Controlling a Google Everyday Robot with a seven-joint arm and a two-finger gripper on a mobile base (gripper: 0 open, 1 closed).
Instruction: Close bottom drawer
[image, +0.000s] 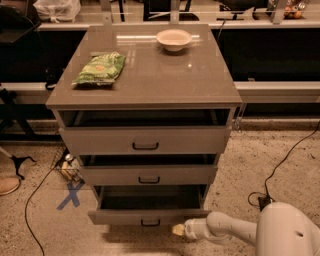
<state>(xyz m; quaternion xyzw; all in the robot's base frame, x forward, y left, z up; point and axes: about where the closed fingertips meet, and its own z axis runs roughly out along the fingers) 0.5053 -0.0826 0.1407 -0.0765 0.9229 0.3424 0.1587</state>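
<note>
The bottom drawer (150, 217) is the lowest of three grey-taupe drawers in the cabinet. It stands pulled out, with a plain grey, empty inside and a small black bar handle (150, 223) on its narrow front. My gripper (178, 230) is at the end of the white arm (225, 231) that reaches in from the lower right. Its yellowish tip sits at the drawer front's lower right, just right of the handle.
The middle drawer (148, 174) and top drawer (145, 139) are each slightly open. A green chip bag (100, 68) and a white bowl (174, 39) lie on the cabinet top (150, 75). Cables run on the speckled floor at left and right. A blue X (70, 194) marks the floor.
</note>
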